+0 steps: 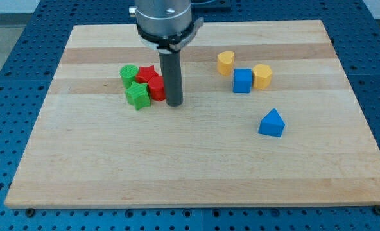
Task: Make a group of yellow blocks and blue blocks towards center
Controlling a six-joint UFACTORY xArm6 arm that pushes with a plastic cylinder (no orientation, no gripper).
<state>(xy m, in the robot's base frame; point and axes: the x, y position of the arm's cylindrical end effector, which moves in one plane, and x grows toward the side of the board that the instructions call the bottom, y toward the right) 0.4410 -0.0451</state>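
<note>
A yellow heart-shaped block [225, 62] sits right of centre near the view's top. A blue cube [242, 81] lies just below and right of it, touching a yellow hexagonal block [262, 76] on its right. A blue triangular block [271, 123] lies apart, lower and further right. My tip [173, 102] rests on the board left of these, about a hundred pixels left of the blue cube, right beside a red block [157, 88].
A cluster sits left of my tip: a green cylinder [129, 74], a red star [147, 75], a green star [137, 95] and the red block. The wooden board [190, 167] lies on a blue perforated table [4, 77].
</note>
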